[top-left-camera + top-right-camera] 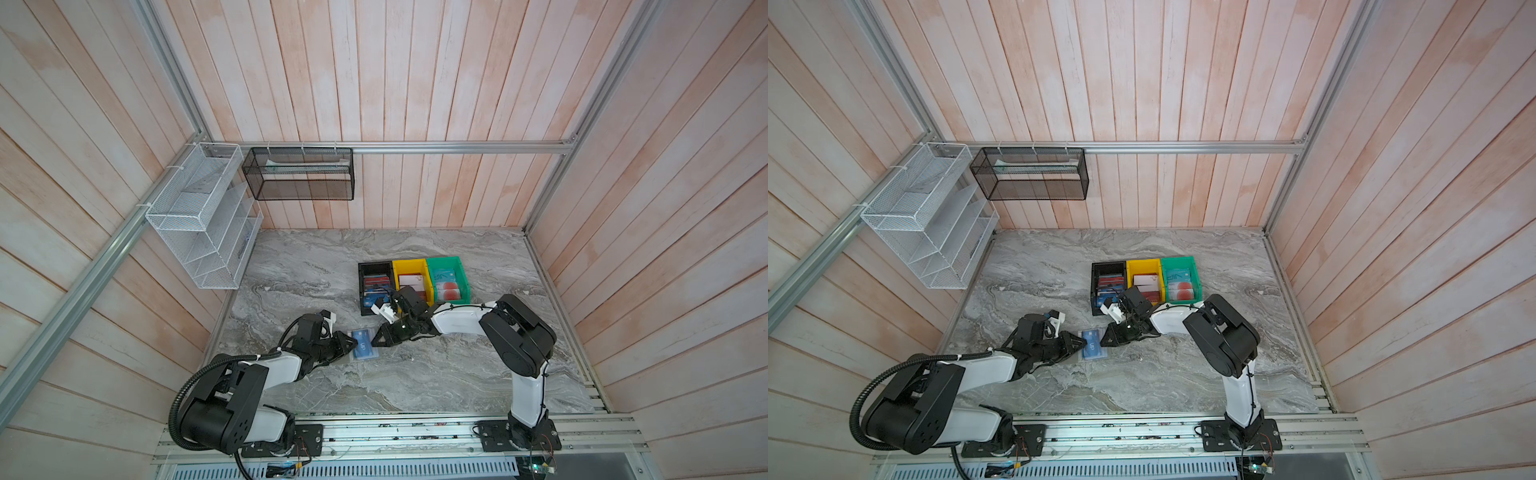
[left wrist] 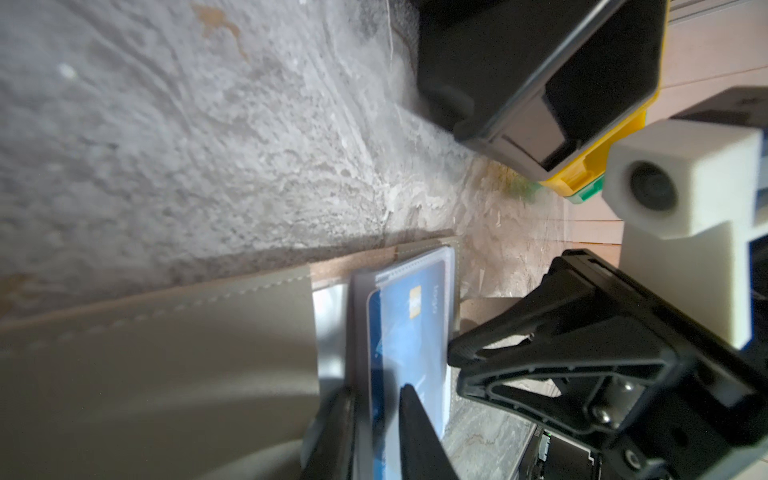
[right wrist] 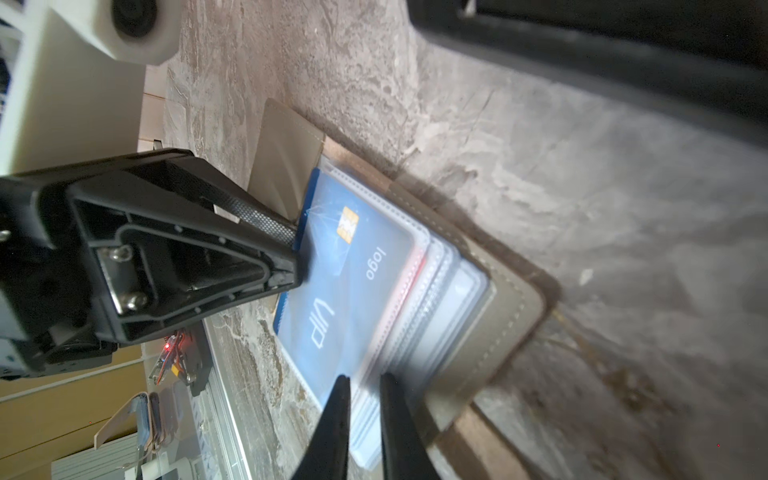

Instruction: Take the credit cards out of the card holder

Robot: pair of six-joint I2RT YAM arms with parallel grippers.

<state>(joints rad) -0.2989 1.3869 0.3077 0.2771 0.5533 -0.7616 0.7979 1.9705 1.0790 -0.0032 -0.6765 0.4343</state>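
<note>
Black fingers of the left claw (image 2: 376,399) fill the foreground of the left wrist view, held at the edge of the blue card (image 2: 411,332). The pads are still part open. From the right wrist view the same tips sit at that card beside its gold chip, and white "VIP" and "logo" lettering run away from them across its face.

Opposite, the right claw (image 3: 365,382) is drawn together on the edge of the translucent sleeves (image 3: 461,286). The stacked pages are trapped between its two fingers.

Between the two claws the card holder (image 3: 511,316) lies open on the marble tabletop (image 1: 415,374), stitched grey cover down. Its other flap (image 2: 166,353) spreads under the left claw's wrist. The blue card sticks partway out of the uppermost sleeve toward the left claw. A red edge (image 3: 409,282) shows in the sleeve beneath it.

In both top views the claws meet tip to tip over the holder, the left claw (image 1: 353,345) on one side and the right claw (image 1: 376,340) on the other.

Behind the right claw's wrist three bins stand side by side and touching. The black bin (image 1: 360,291) holds red and blue cards, the yellow bin (image 1: 409,262) pale ones, and the green bin (image 1: 444,259) cards with red circles.
</note>
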